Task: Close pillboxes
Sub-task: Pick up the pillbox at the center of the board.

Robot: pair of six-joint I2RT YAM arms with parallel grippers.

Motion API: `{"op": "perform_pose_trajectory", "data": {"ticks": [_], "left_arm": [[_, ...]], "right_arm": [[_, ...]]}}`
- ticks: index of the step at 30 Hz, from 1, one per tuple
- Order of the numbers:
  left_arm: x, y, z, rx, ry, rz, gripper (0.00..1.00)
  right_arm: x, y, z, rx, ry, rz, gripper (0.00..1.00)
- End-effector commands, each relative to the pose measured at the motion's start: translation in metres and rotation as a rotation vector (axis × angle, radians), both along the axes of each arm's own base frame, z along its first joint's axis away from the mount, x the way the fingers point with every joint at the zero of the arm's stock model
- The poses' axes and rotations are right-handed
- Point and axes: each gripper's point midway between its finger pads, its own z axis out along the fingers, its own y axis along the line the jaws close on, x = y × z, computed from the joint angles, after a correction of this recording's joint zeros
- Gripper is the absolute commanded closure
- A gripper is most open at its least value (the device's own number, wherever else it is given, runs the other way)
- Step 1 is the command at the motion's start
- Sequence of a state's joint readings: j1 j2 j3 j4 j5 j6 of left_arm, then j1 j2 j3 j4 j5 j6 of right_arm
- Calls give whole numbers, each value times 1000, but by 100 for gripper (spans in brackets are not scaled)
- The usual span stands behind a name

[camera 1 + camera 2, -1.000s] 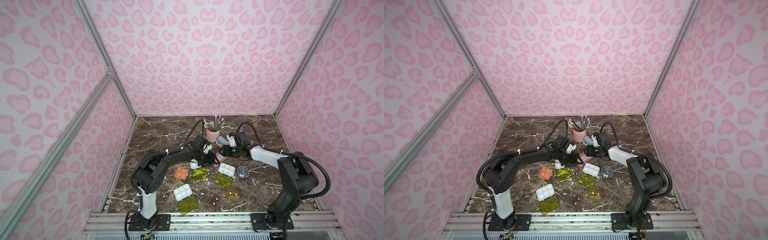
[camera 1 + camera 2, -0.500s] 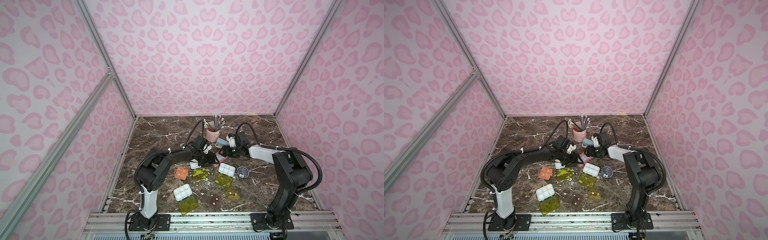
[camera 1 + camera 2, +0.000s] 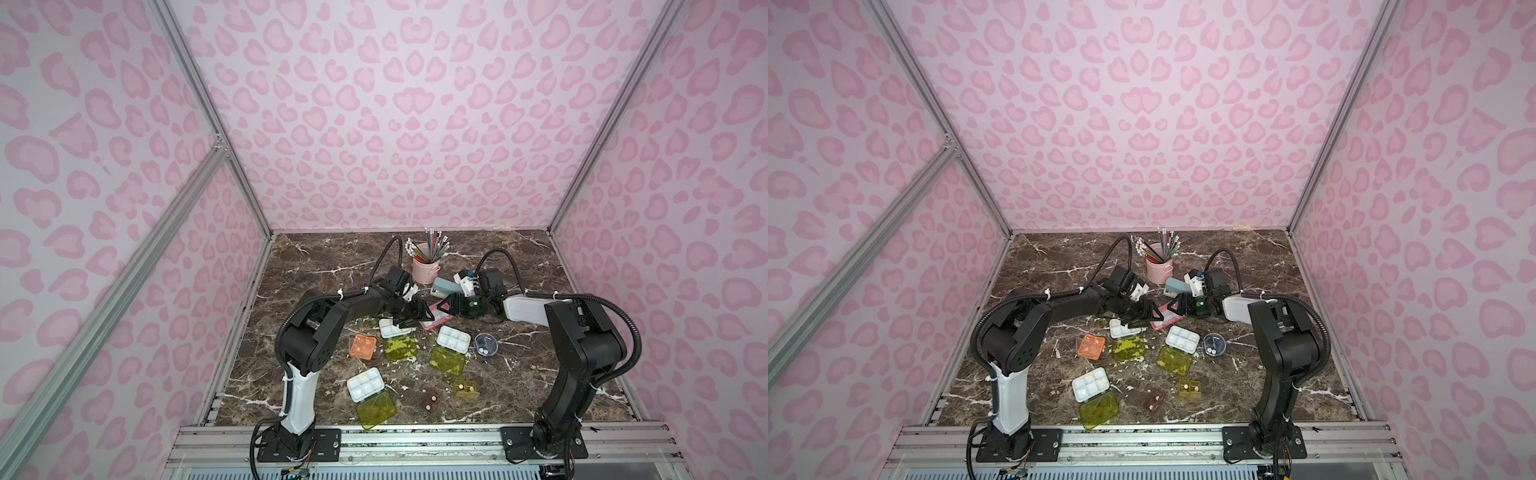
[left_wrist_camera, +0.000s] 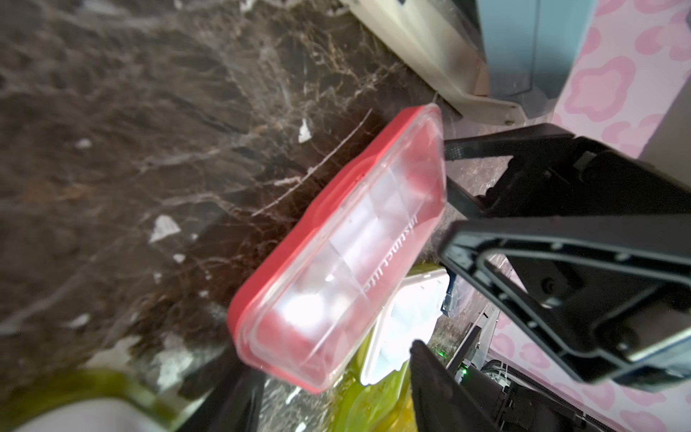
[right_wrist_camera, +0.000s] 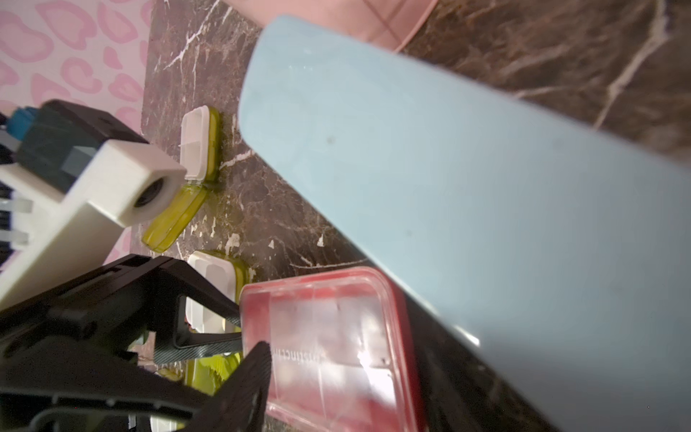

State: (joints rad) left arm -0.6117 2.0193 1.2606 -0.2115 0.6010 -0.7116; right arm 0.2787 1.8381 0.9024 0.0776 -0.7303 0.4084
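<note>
- Although the small orange square plastic pillbox [image 3: 363, 346] sits farthest left on the dark marble-patterned table [image 3: 324, 266], neither hand is near it. I cannot tell whether its lid is down.
- The left hand [image 3: 415, 316] hangs low over the middle of the table, its fingers spread and pinching nothing. Its wrist view shows them either side of the near short end of the pink box described below, with a gap on one side.
- Just beside that hand, on the robot's side, a white plastic compartment tray [image 3: 394, 329] lies with its translucent yellow-green hinged lid [image 3: 400, 348] folded flat open.
- The rose-pink rectangular plastic pillbox with a clear lid [image 3: 436, 321] lies flat between the two hands, and the lid looks to be down.
  - Its long axis runs across the table from the left hand toward the right, slanting a little to the back.
  - It therefore meets the left fingers end-on, while its long side faces the right hand.
- The right hand [image 3: 448, 307] sits at the box's back-right end, also spread. The left wrist view shows its two fingertips apart, alongside the long edge and not around it.
  - Both hands are about equally near, so I judge that the right presses the lid home while the left braces the end.
- The grey-blue stapler [image 3: 446, 286] stands just behind the box and crowds the right hand.
- Farther right, a round dark-blue plastic pillbox [image 3: 485, 344] lies open with pale pills showing.
</note>
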Motion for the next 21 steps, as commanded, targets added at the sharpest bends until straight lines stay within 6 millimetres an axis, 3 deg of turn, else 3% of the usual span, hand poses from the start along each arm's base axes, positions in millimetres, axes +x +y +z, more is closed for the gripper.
{"op": "perform_pose_trajectory", "data": {"ticks": [1,10,21], "left_arm": [[6,-6,5,-27,-36,-19,37],[7,-6,1,-36,-26,-24,38],[6,-6,6,-52,-33,-34,39]], "right_arm": [[-15,4,-5,58,74,11,38],[-19,7,3,136,70,11,43],[-20,9,11,166,59,8,58]]}}
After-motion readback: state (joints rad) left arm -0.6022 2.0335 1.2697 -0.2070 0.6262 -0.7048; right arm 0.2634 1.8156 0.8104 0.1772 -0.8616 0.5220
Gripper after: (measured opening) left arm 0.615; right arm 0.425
